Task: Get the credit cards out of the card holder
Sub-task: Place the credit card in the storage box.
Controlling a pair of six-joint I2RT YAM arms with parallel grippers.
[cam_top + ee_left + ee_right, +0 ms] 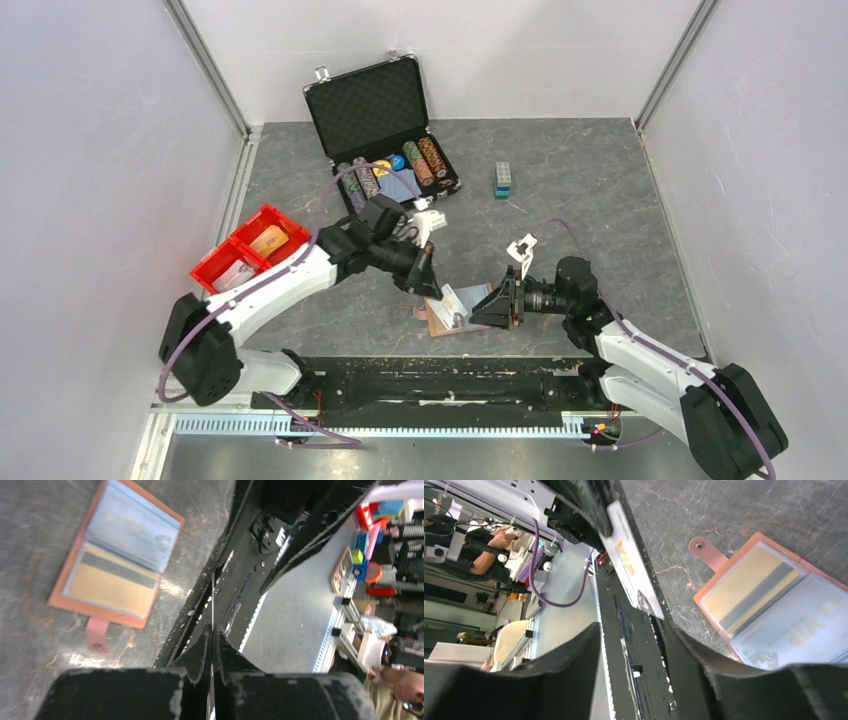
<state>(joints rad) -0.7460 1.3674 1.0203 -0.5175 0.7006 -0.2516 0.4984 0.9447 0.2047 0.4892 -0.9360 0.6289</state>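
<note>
At the left of the top view sits a red bin (212, 268), with an open black chip case (368, 108) further up; neither matters here. Towards the middle, the left gripper (428, 280) is clamped on a white VIP card (634, 572), pinching one short end. The left wrist view shows that card only edge-on as a thin line between the pressed fingers. It hangs in the air, above the wallet.

Just below it, the card holder (117, 555) lies open and flat on the grey table (600, 200), closing tab (96, 636) pointing away from the fold. Its clear pockets hold an orange-yellow card (107, 585) with a dark stripe and a pale blue card (132, 527).

At the right, the right gripper (500, 303) has its fingers spread with nothing between them, above the holder's right edge. No finger presses on the leather.

The cards look light, stiff and slick, so a firm pinch on an exposed short edge seems best. The holder is probably soft and light and likely to slide or lift with a card unless pinned
</note>
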